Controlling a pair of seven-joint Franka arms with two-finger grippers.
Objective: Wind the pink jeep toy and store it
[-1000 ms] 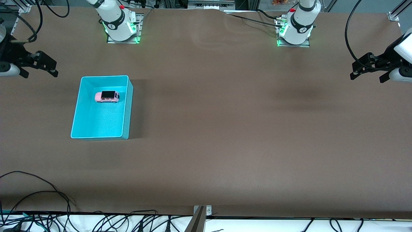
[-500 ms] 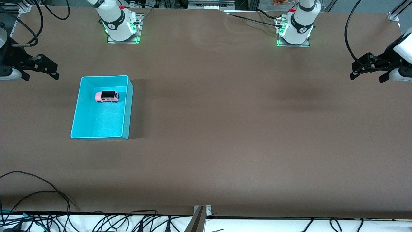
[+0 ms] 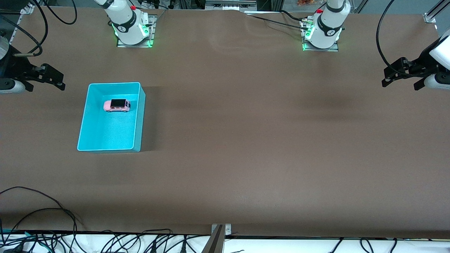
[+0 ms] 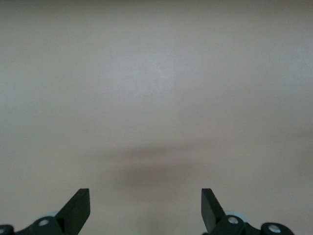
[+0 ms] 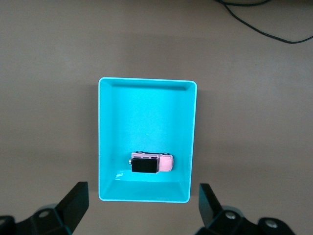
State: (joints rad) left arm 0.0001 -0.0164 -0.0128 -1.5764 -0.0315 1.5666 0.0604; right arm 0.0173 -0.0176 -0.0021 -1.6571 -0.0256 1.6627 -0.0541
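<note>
The pink jeep toy [image 3: 117, 105] stands on its wheels inside the turquoise bin [image 3: 140, 119], in the part of the bin farther from the front camera. My right gripper [image 3: 44, 83] hangs open over the bare table at the right arm's end, apart from the bin and holding nothing. In the right wrist view the jeep [image 5: 151, 163] and the bin [image 5: 146, 81] lie past the open right gripper [image 5: 143, 198]. My left gripper [image 3: 400, 84] waits open over the left arm's end of the table. The left wrist view shows only bare table between the spread fingers of the left gripper [image 4: 145, 205].
Brown table mat [image 3: 246, 140] covers the whole table. Both arm bases [image 3: 132, 31] [image 3: 321, 35] stand along the edge farthest from the front camera. Cables [image 3: 42, 207] trail over the table's edge nearest that camera, at the right arm's end.
The right gripper has shifted a little and turned slightly beside the bin. The jeep, the bin and the left gripper have not moved.
</note>
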